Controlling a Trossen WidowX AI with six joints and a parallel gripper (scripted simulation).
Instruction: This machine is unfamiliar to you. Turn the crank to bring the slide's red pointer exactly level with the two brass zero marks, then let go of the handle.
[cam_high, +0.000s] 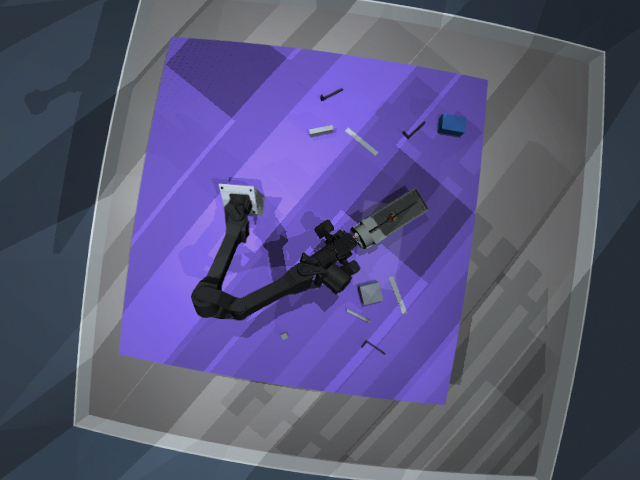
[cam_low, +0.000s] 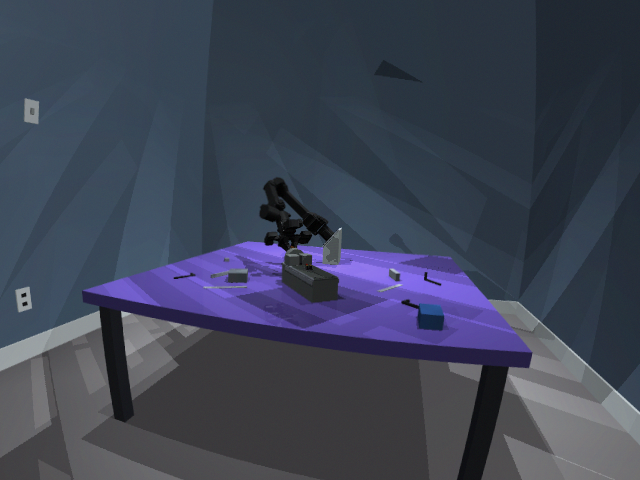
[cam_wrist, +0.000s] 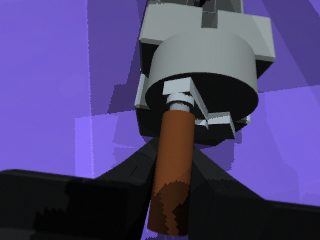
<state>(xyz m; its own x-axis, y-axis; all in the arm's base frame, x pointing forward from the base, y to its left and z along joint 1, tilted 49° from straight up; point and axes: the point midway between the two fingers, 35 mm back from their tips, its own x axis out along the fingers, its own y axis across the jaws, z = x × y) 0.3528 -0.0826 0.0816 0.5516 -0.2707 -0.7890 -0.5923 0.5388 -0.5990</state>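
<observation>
The machine (cam_high: 408, 212) (cam_low: 324, 291) is a long grey box with a round housing (cam_wrist: 205, 55) at its end nearest the arm. A pale crank arm (cam_wrist: 198, 100) shows in front of the housing and carries an orange-brown handle (cam_wrist: 178, 135). My gripper (cam_wrist: 170, 145) is shut on the handle, one dark finger on each side, low in the wrist view. The slide's red pointer (cam_high: 391, 218) (cam_low: 308, 267) is a tiny spot near the middle of the slot on top. The brass marks are too small to tell apart, so its level against them cannot be told.
A grey block (cam_high: 370, 293) (cam_low: 238, 275) lies beside the machine, with pale strips (cam_high: 397, 295) (cam_high: 357, 315) and a black L-shaped rod (cam_high: 374, 347) near it. On the other side are a blue block (cam_high: 452, 125) (cam_low: 430, 316), more pale bars and two black rods.
</observation>
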